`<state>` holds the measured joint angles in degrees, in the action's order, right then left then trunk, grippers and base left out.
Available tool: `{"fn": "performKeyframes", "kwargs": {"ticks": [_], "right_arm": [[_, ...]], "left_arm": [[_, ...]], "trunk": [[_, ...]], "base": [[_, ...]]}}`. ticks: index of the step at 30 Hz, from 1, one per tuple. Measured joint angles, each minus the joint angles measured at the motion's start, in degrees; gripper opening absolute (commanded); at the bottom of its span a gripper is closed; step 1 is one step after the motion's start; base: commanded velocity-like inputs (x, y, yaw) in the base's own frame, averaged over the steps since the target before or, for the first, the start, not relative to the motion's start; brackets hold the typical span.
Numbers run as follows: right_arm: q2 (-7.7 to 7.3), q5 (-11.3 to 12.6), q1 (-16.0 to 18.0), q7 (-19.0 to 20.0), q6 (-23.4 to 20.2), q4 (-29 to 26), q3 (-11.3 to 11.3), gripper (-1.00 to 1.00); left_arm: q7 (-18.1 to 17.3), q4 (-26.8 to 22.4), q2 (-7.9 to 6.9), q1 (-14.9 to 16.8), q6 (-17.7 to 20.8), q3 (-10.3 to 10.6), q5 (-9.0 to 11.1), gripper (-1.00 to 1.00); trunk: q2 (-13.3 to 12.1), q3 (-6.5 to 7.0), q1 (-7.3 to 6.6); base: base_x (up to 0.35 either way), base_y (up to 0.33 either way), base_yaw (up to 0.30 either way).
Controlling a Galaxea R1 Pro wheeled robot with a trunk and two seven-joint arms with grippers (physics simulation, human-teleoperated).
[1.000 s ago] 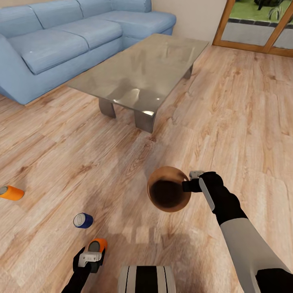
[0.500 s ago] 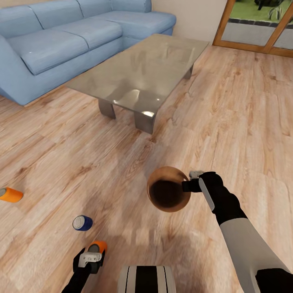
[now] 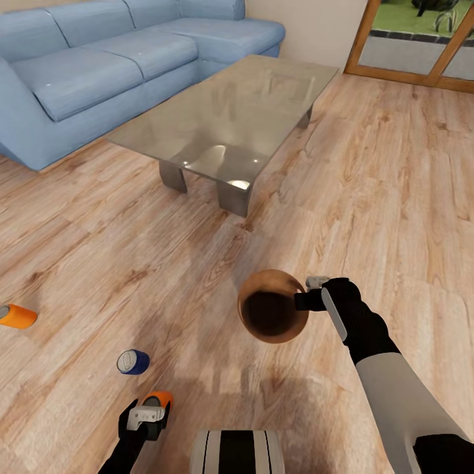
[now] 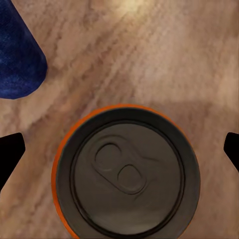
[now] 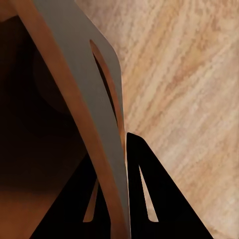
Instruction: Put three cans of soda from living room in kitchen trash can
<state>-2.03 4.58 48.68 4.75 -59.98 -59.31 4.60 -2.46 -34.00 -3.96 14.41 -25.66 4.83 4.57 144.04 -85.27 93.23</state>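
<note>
Three soda cans are on the wooden floor of the living room. One orange can (image 3: 14, 316) lies at the far left, and a blue can (image 3: 133, 361) lies nearer me. The other orange can (image 3: 158, 399) stands upright under my left gripper (image 3: 148, 416). In the left wrist view its grey top (image 4: 127, 172) sits between the gripper's spread black fingertips (image 4: 7, 154), which stand apart from it, so the left gripper (image 4: 119, 149) is open. The blue can (image 4: 17, 55) is close beside it. My right gripper (image 3: 309, 300) is shut on the rim of the tash can (image 3: 272, 314), its fingers (image 5: 144, 189) pinching the wall (image 5: 84, 99).
A low glass table (image 3: 227, 118) on steel legs stands ahead. The blue corner sofa (image 3: 85, 72) is behind it on the left. A wood-framed glass door (image 3: 421, 39) is at the far right. Open floor (image 3: 368, 197) stretches to the right of the table.
The cans have slid slightly down the picture, and the left gripper now covers more of the near orange can. The right arm and the tash can have not moved.
</note>
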Motion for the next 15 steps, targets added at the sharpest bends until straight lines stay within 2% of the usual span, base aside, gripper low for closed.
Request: {"fn": "performKeyframes", "kwargs": {"ticks": [12, 15], "right_arm": [[-0.04, 0.0, 0.0, 0.0, 0.0, 0.0, 0.0, -1.0], [-0.01, 0.0, 0.0, 0.0, 0.0, 0.0, 0.0, -1.0]], "left_arm": [[-0.1, 0.0, 0.0, 0.0, 0.2, 0.0, 0.0, 1.0], [-0.1, 0.0, 0.0, 0.0, 0.2, 0.0, 0.0, 1.0]], "trunk": [[0.0, 0.0, 0.0], [0.0, -0.66, 0.08]], "base": [[0.0, 0.0, 0.0], [0.0, 0.0, 0.0]]}}
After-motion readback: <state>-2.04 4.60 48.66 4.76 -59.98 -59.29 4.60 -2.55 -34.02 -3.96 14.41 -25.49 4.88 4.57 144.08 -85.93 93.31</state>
